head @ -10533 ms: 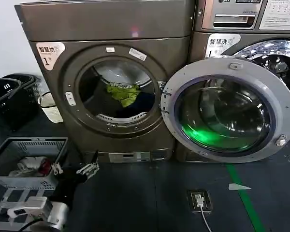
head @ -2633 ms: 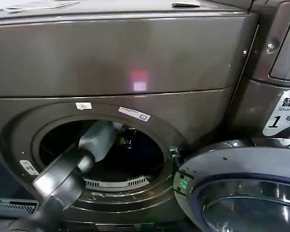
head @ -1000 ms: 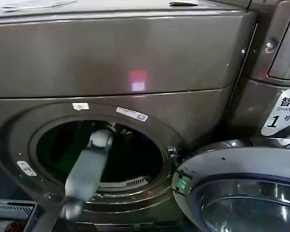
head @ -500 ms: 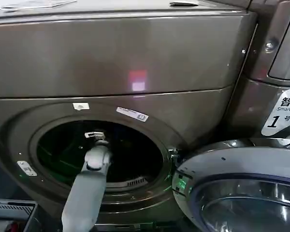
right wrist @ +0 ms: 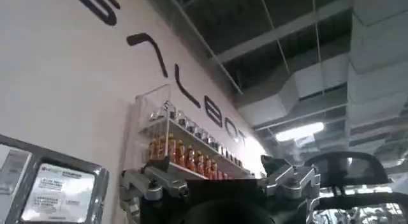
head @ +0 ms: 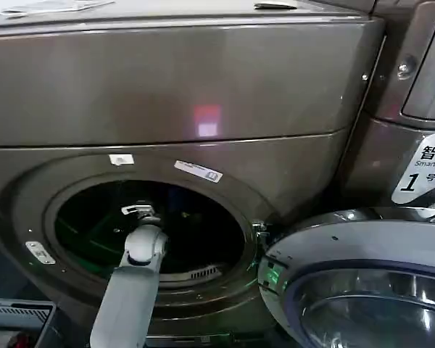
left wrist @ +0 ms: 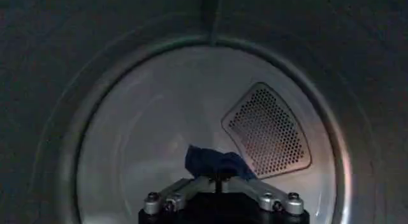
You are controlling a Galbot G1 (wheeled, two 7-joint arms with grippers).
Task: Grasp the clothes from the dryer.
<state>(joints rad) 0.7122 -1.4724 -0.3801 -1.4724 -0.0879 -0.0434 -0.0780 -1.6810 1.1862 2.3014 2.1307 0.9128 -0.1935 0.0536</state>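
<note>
Navy fabric, a small crumpled peak of the clothes point(left wrist: 213, 163), shows just beyond the left gripper point(left wrist: 218, 182) deep in the drum point(left wrist: 159, 136), near the perforated vent point(left wrist: 268, 129) on the back wall. Jaws look drawn together at the cloth's near edge; whether they have pinched it, cannot tell. No lime cloth visible here.

Head view: left arm point(head: 127, 290) reaches through the porthole of the dryer point(head: 188, 94); door point(head: 355, 283) swung wide to the right. Drum is dark and otherwise looks bare.

Handling, judged: light, limp, no fixed shape; it will drape and may shed a layer if only one fold is caught. Best hold is the raised ridge, taken deep through both layers.

Right gripper point(right wrist: 220, 188) idle, raised toward the ceiling; jaws' state not readable.
</note>
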